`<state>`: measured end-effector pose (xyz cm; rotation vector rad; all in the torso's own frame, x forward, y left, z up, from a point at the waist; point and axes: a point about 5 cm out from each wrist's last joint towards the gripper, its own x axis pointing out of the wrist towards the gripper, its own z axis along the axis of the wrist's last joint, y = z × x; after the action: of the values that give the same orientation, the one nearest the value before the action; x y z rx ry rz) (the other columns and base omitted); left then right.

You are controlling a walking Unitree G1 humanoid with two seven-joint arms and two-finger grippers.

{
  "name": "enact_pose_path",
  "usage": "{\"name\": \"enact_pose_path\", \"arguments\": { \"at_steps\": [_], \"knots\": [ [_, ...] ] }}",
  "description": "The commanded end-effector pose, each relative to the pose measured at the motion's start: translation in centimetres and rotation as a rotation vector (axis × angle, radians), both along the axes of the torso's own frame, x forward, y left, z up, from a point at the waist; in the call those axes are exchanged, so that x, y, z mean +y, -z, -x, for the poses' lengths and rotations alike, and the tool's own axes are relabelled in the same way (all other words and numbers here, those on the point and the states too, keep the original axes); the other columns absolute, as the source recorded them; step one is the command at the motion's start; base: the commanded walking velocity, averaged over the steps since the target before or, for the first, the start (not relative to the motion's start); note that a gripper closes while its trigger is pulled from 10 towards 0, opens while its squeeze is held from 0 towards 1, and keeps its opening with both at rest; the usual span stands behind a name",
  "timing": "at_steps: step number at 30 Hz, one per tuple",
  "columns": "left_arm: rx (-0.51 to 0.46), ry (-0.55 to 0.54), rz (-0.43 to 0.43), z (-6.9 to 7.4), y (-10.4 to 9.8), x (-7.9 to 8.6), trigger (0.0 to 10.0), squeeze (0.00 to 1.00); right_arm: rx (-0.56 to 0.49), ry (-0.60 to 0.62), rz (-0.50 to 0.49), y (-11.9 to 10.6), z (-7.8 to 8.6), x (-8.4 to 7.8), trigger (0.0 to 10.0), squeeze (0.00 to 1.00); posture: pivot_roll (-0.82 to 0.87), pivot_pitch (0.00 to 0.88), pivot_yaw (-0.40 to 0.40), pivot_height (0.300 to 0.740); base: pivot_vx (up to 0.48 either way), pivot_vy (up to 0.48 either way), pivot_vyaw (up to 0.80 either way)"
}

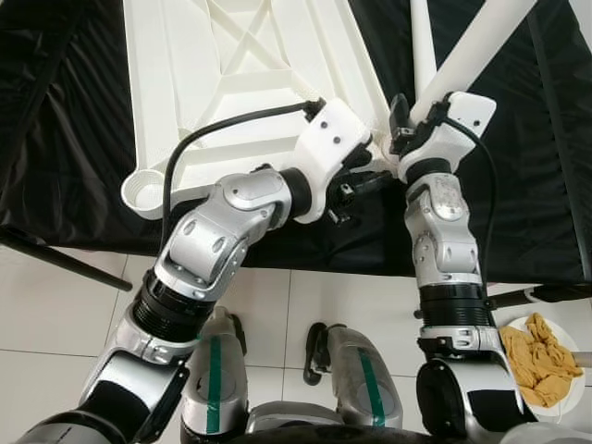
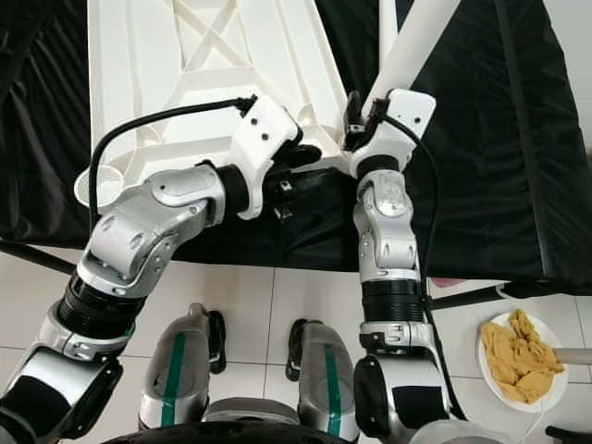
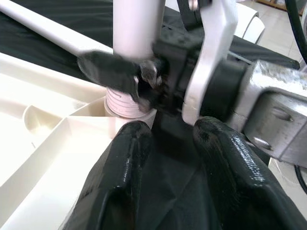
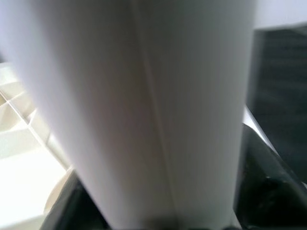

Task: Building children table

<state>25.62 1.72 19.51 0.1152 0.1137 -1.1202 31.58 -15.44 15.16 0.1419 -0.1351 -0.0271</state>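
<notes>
Inverted white tabletop (image 1: 231,83) lies on black cloth (image 1: 83,139); right gripper (image 1: 407,125) clenched on white leg (image 1: 472,55) at tabletop's near right corner socket; left gripper (image 3: 168,158) alongside, fingers parted, holding nothing.

Black cloth (image 1: 74,120) spread under the work area. White tiled floor (image 1: 55,314) in front of it. White plate (image 2: 555,393) on floor, holding crumpled yellow rag (image 2: 520,356).

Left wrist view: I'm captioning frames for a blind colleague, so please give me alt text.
The right gripper clamps a white table leg at its threaded end, standing in a corner socket of the upturned white tabletop. The left gripper's fingers, open, are held above black cloth.
</notes>
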Motion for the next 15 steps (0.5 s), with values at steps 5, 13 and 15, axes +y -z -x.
{"name": "enact_pose_path", "arguments": {
  "at_steps": [5,13,15],
  "knots": [
    [-0.015,-0.061,-0.010,0.0,0.2,0.7,10.0,0.00,-0.016,-0.190,-0.021,-0.6,0.7,-1.3,10.0,1.00,0.06,0.050,-0.064,0.740,0.000,0.000,0.00],
    [-0.016,-0.068,-0.010,-0.2,0.2,0.9,10.0,0.00,-0.047,-0.281,0.057,-1.5,0.9,-2.3,10.0,1.00,0.05,0.038,-0.061,0.740,0.000,0.000,0.00],
    [-0.019,-0.066,-0.011,-0.3,0.2,0.9,10.0,0.00,-0.041,-0.312,0.081,-1.6,0.8,-2.8,10.0,0.55,0.05,0.033,-0.059,0.740,0.000,0.000,0.00]
  ]
}}
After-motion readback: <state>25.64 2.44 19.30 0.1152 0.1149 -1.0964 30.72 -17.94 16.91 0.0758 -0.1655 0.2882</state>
